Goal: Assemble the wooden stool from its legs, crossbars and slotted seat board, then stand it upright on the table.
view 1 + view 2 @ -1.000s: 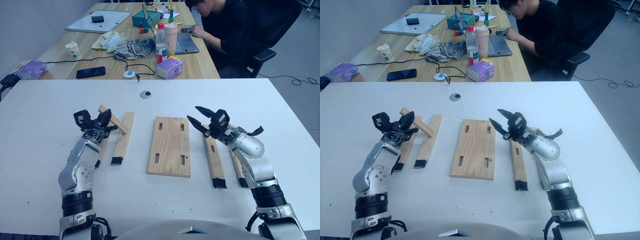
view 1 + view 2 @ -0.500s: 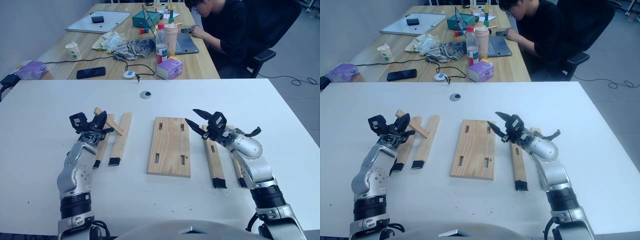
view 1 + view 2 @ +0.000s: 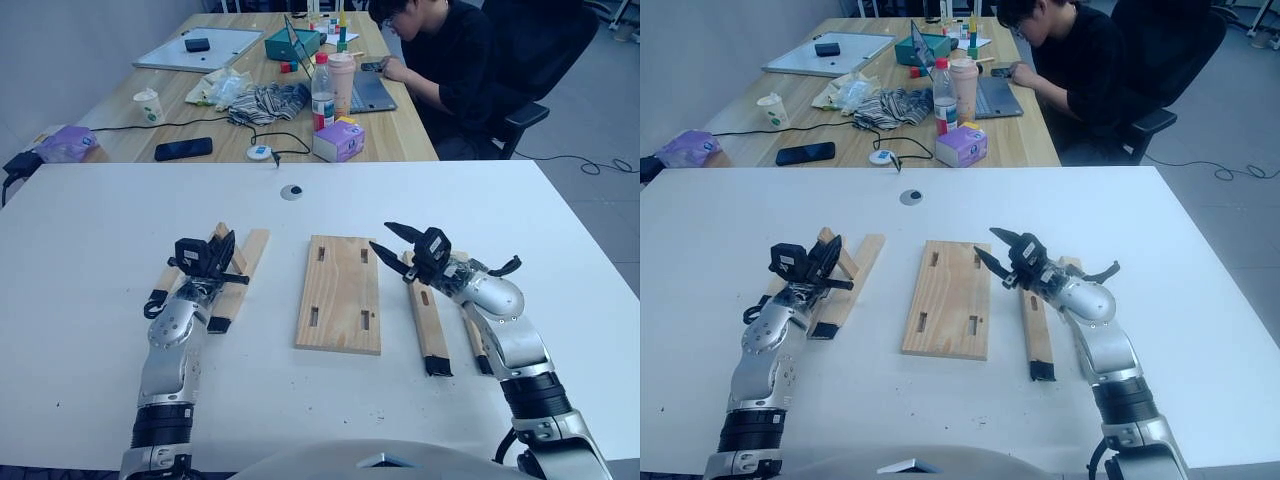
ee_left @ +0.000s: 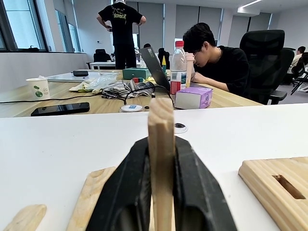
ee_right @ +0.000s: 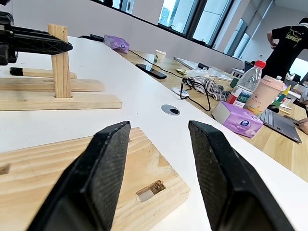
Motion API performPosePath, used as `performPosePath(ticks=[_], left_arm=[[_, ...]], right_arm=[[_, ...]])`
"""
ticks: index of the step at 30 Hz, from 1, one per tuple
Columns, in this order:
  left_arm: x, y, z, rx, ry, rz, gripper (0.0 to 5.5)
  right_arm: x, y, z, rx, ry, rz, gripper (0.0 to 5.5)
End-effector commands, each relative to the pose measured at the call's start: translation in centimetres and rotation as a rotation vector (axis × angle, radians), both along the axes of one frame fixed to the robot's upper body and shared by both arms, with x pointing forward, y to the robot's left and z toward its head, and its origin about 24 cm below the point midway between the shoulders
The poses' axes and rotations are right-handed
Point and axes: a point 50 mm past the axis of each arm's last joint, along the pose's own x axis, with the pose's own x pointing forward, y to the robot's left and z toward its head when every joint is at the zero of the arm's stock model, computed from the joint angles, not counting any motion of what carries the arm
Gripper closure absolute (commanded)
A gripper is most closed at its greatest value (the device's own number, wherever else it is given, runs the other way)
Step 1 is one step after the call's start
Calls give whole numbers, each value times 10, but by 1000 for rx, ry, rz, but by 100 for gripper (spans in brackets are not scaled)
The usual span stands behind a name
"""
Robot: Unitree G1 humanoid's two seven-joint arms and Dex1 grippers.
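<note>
Our left gripper clamped a short pale wooden crossbar; our right gripper gaped by the slotted wooden seat board.

The right gripper was seen low over the seat board, its two black fingers spread wide apart with nothing held between them. A rectangular slot was framed between them, close to a corner of the seat board. Off to one side of the seat board, wooden legs were laid flat on the white table. A crossbar was held upright over them, clamped by the left gripper, its lower end at the nearest leg. Beyond the seat board a round grommet was set in the table, and farther off were a purple tissue box, a bottle and a pink cup.
</note>
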Motion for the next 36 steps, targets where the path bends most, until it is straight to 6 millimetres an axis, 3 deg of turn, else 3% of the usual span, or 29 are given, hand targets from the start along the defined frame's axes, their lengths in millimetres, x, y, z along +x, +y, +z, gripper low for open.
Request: performPosePath(ticks=[1,4,5,11,18,28,31,36], left_arm=[[-29,6,-53,-11,278,29,513],[-15,6,-28,-14,186,42,513],[-13,6,-23,-16,170,44,477],[-9,7,-6,6,147,30,392],[-33,19,-13,110,402,-25,291],[-44,8,-20,92,545,-98,155],[-47,8,-25,99,573,-107,155],[-46,8,-27,123,584,-121,233]], right_arm=[[-1,0,1,-14,-7,10,326],[-1,0,1,-18,-8,12,326],[-1,0,1,-18,-9,12,326],[-2,-1,0,-19,-16,-2,326],[-4,-6,-1,-26,-25,-33,326],[-4,-3,-3,-29,-18,-21,326],[-6,-2,-4,-28,-18,-18,326],[-6,-2,-3,-26,-19,-25,326]])
